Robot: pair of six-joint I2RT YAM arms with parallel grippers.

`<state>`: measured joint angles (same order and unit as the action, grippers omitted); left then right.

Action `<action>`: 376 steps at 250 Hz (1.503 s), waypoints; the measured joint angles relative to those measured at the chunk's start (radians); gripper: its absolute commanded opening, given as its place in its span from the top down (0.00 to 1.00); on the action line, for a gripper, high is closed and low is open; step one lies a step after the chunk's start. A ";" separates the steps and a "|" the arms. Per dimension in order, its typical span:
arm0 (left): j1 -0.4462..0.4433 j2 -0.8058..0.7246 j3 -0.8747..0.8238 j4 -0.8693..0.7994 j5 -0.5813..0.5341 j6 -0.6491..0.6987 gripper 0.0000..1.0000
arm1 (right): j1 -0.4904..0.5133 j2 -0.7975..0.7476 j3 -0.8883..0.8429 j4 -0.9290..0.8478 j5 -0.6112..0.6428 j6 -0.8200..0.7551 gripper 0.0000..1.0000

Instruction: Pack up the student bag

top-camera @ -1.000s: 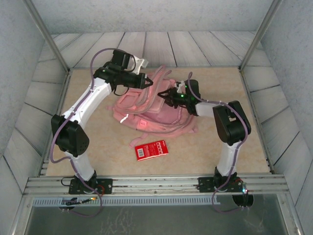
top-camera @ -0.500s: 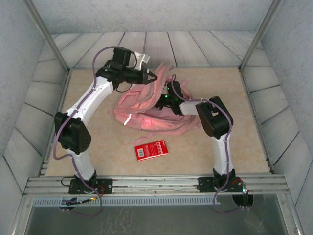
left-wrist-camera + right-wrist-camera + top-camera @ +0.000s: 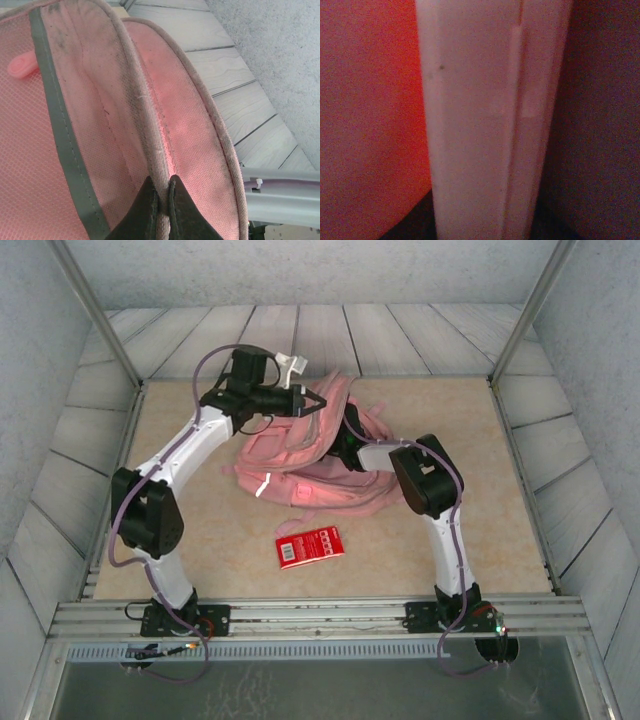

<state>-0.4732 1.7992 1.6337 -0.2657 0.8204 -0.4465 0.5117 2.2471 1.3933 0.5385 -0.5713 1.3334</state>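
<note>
The left jaws are pinching fully closed on a piped edge of the student bag (image 3: 300, 475). In the left wrist view that rim is running up and away from the fingertips (image 3: 182, 210). The bag is lying on the table (image 3: 500, 490), with its upper flap being held up by the left jaws. The right arm (image 3: 425, 475) is reaching into the bag just beside them. The right jaws are partly open, but I honestly can't tell whether they're gripping anything. A pale flat slab (image 3: 485, 120) is standing right in front of them. A red booklet (image 3: 310, 545) is lying well apart from both.
</note>
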 measured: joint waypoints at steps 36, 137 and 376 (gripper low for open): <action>0.000 -0.031 -0.048 0.029 0.000 0.002 1.00 | -0.006 -0.053 -0.053 -0.026 -0.012 -0.075 0.39; 0.010 -0.058 -0.118 0.077 -0.014 0.016 1.00 | -0.133 -0.452 -0.357 -0.351 -0.036 -0.377 0.29; -0.187 0.207 -0.093 0.077 -0.148 0.185 0.64 | -0.344 -0.904 -0.803 -0.622 0.251 -0.670 0.58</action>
<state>-0.6598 2.0060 1.5402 -0.1890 0.6727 -0.2619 0.1673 1.3430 0.5900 -0.0834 -0.3202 0.6632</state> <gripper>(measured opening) 0.285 0.471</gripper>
